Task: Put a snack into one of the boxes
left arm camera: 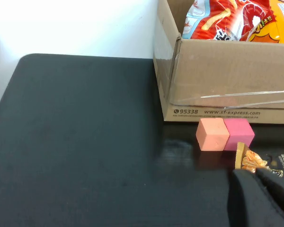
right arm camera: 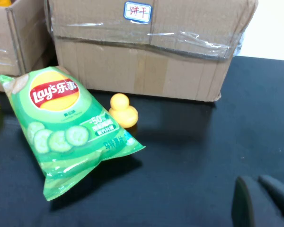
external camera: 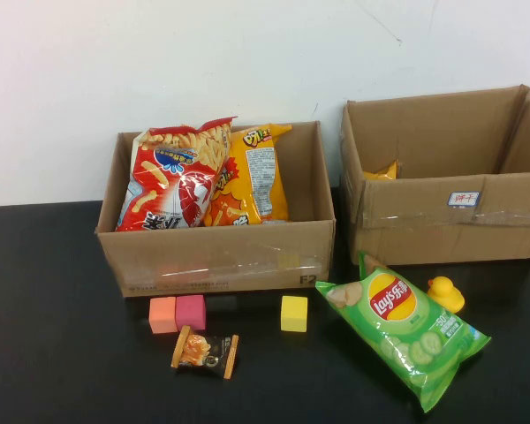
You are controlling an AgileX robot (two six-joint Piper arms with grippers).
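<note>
A green Lay's chip bag (external camera: 405,331) (right arm camera: 66,127) lies on the black table in front of the right cardboard box (external camera: 442,221). A small dark and orange snack packet (external camera: 205,352) (left arm camera: 260,163) lies in front of the left cardboard box (external camera: 216,256), which holds a red snack bag (external camera: 172,181) and an orange one (external camera: 252,172). My left gripper (left arm camera: 255,172) is shut and empty, held high, well short of the small packet. My right gripper (right arm camera: 253,182) is shut and empty over bare table, well to the side of the Lay's bag. Neither arm shows in the high view.
An orange cube (external camera: 162,314) and a pink cube (external camera: 191,311) sit side by side before the left box, with a yellow cube (external camera: 293,314) further right. A yellow rubber duck (external camera: 445,293) stands beside the Lay's bag. Something yellow (external camera: 384,170) lies inside the right box.
</note>
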